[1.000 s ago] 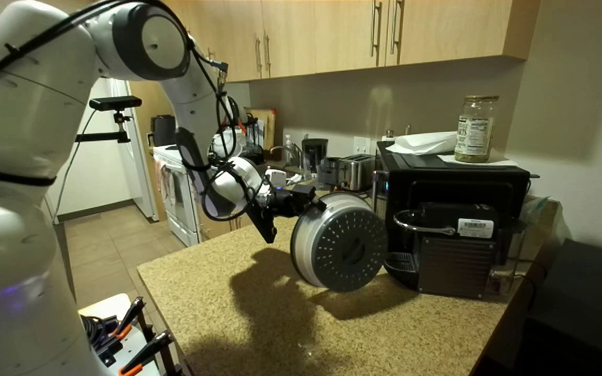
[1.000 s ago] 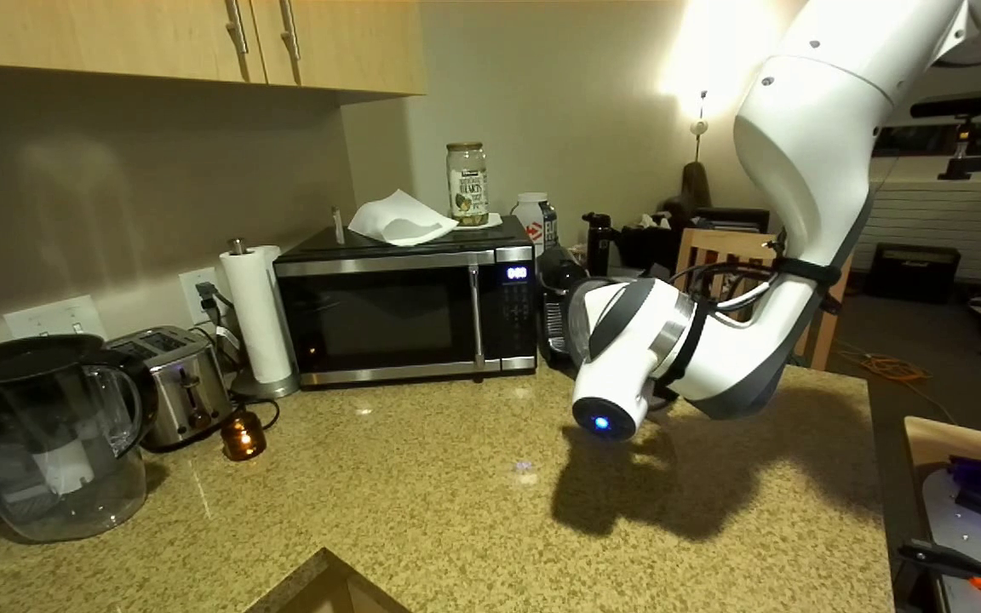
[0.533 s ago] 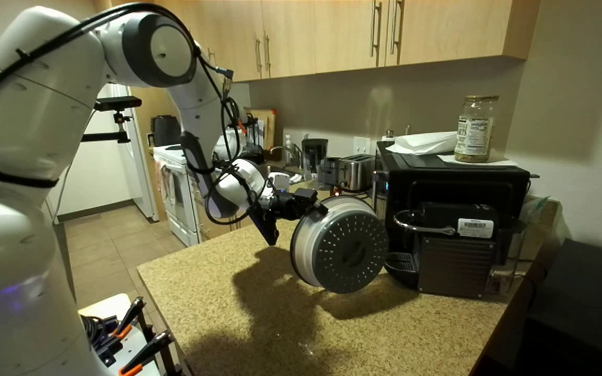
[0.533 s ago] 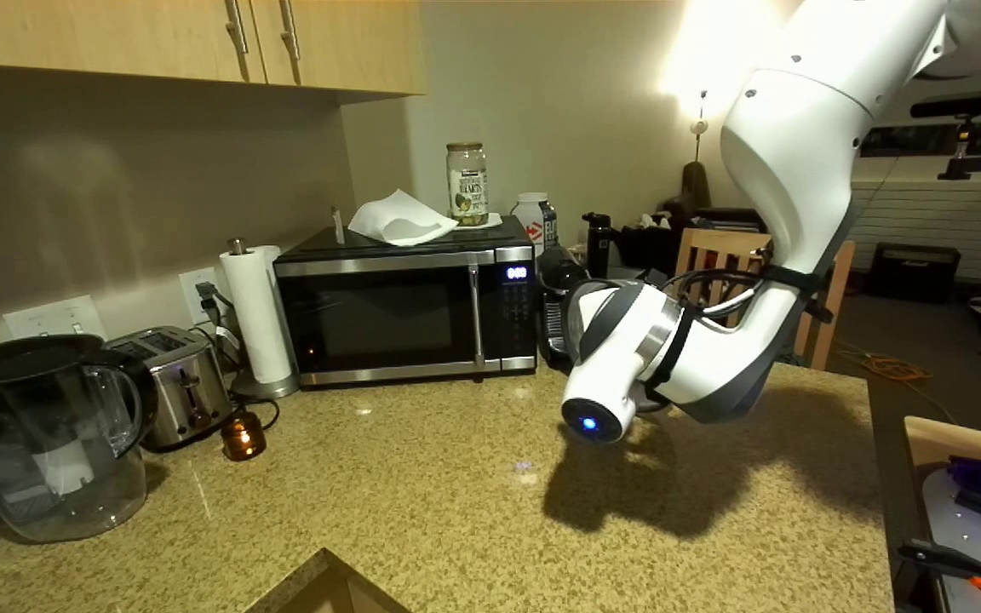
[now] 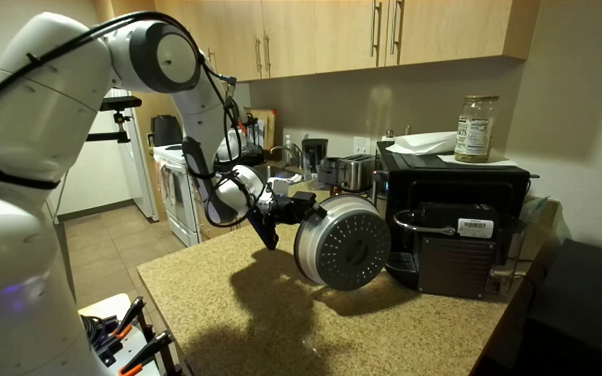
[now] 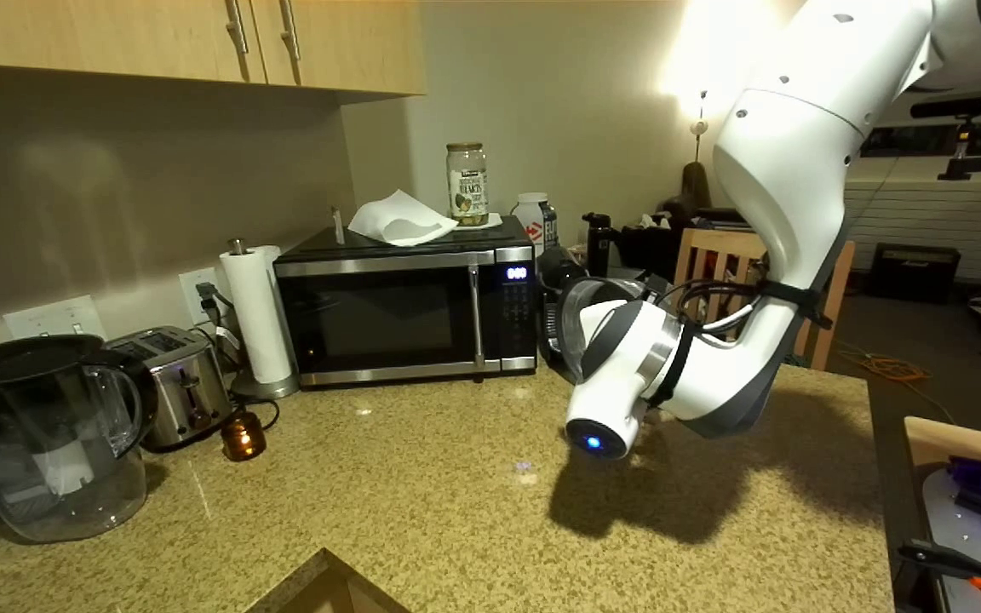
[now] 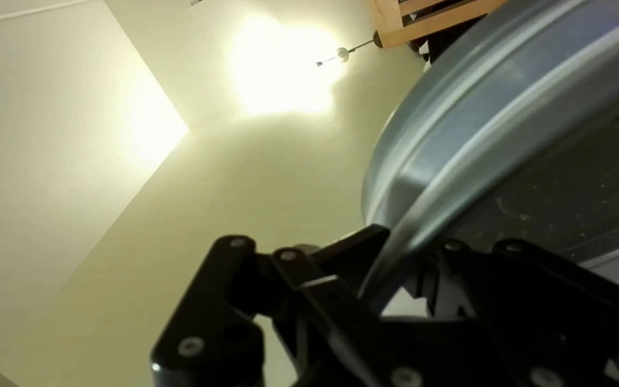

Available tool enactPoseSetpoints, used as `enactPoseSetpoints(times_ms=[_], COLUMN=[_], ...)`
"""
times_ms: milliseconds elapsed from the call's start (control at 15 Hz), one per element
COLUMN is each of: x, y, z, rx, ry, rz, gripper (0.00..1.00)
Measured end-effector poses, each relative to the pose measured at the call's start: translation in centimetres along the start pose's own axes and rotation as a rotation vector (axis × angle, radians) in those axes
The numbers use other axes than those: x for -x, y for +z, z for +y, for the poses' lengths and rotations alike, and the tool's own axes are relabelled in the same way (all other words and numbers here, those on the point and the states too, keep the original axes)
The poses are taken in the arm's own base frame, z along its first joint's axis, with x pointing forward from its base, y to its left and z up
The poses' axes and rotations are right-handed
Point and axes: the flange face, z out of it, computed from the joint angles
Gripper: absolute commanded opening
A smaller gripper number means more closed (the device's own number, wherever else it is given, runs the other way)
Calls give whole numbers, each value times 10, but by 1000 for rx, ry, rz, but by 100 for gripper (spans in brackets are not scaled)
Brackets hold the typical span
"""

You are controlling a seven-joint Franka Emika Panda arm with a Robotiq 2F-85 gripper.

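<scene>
One round vented cover [image 5: 353, 250], probably light, stiff, slick; gripper [image 7: 403, 258] nearly closed, pinching its rim [image 7: 438, 207] at eleven o'clock in an exterior view, the sensible hold.

The white arm [image 5: 39, 117] has black cables [image 5: 147, 15] and a black, screw-studded end effector [image 7: 400, 258]

Pale wooden cabinets [image 5: 327, 36] near me, beige walls [image 6: 533, 111], tiled floor [image 5: 97, 250], white stove [image 5: 180, 190], a bright glow [image 7: 282, 70] washing the wall I face, slatted wooden chair [image 6: 720, 241], dark floor [image 6: 925, 328] farther off.
</scene>
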Motion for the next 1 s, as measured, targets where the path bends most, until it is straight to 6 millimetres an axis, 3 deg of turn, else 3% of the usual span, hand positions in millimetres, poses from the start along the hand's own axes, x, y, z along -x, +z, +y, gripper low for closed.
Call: enactPoseSetpoints(times_ms=[400,1000], x=[6,19], y=[-23,-29], z=[-10,-29], rx=[52,81], ry=[-16,-49], rz=[129,205], gripper=[4,4])
